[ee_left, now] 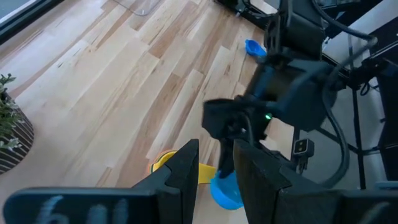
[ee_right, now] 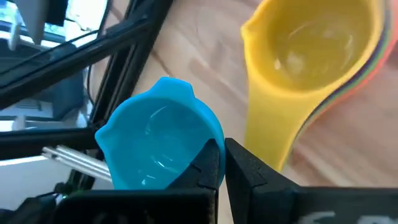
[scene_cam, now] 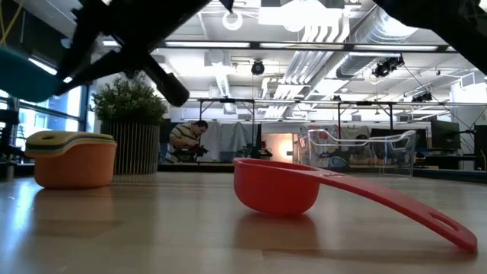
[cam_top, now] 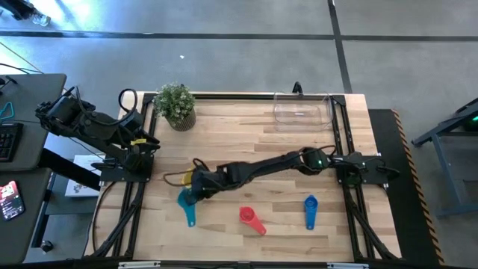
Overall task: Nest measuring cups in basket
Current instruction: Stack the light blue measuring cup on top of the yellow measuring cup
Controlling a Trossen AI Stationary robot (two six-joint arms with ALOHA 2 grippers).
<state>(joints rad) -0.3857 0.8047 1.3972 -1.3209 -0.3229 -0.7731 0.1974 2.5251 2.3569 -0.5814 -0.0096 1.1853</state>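
The light blue cup (cam_top: pixel 186 202) is in my right gripper (cam_top: pixel 199 184), raised over the table's left-middle, and shows as a teal shape (scene_cam: pixel 15 72) in the low view. Just beside it a nested stack stands on its base, yellow cup on top (ee_right: pixel 311 43) and orange outermost (scene_cam: pixel 74 161). The red cup (cam_top: pixel 251 217) and the blue cup (cam_top: pixel 310 207) lie on the table near its near edge. The clear basket (cam_top: pixel 302 109) stands at the far right. My left gripper (ee_left: pixel 214 174) is open, parked at the left edge. My right gripper is shut on the light blue cup at the edge of its bowl (ee_right: pixel 202 146), coming in from the table's right. The fingers (ee_right: pixel 245 168) cover the exact spot. The cup is lifted clear of the table, open side up, with its handle (cam_top: pixel 190 218) pointing toward the near edge.
A potted plant (cam_top: pixel 177 105) stands at the far left corner. Black frame rails (cam_top: pixel 127 205) run along the table's left and right sides. Bare wood lies between the stack and the basket. A person (scene_cam: pixel 186 141) sits in the room beyond the table.
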